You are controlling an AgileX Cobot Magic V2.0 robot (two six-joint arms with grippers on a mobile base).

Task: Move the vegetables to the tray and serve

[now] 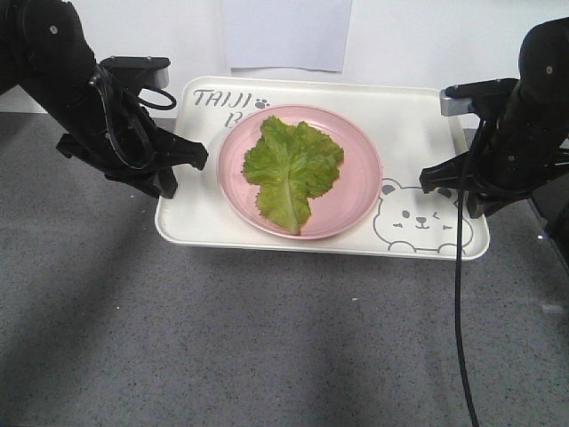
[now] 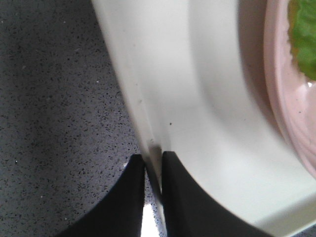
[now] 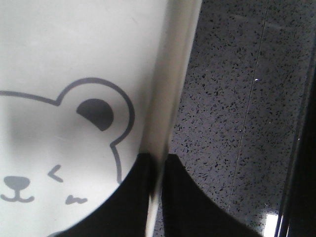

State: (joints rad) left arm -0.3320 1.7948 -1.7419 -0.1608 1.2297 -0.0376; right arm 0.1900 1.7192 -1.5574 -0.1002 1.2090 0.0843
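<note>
Lettuce, one bright green ruffled leaf (image 1: 292, 171) with a paler central rib, lies flat in the middle of a round pink plate (image 1: 360, 197). The plate sits on a large cream-white rectangular tray (image 1: 418, 124) with rounded corners, grey "TAIJI" lettering at its far left and a winking bear face drawn near its right front corner. The tray is held up above a dark grey speckled bench (image 1: 267, 338). The black left tool (image 2: 153, 173) is clamped on the tray's left rim, one finger on the outer side and one inside. The black right tool (image 3: 157, 177) pinches the tray's right rim in the same way, just beside the bear's ear.
</note>
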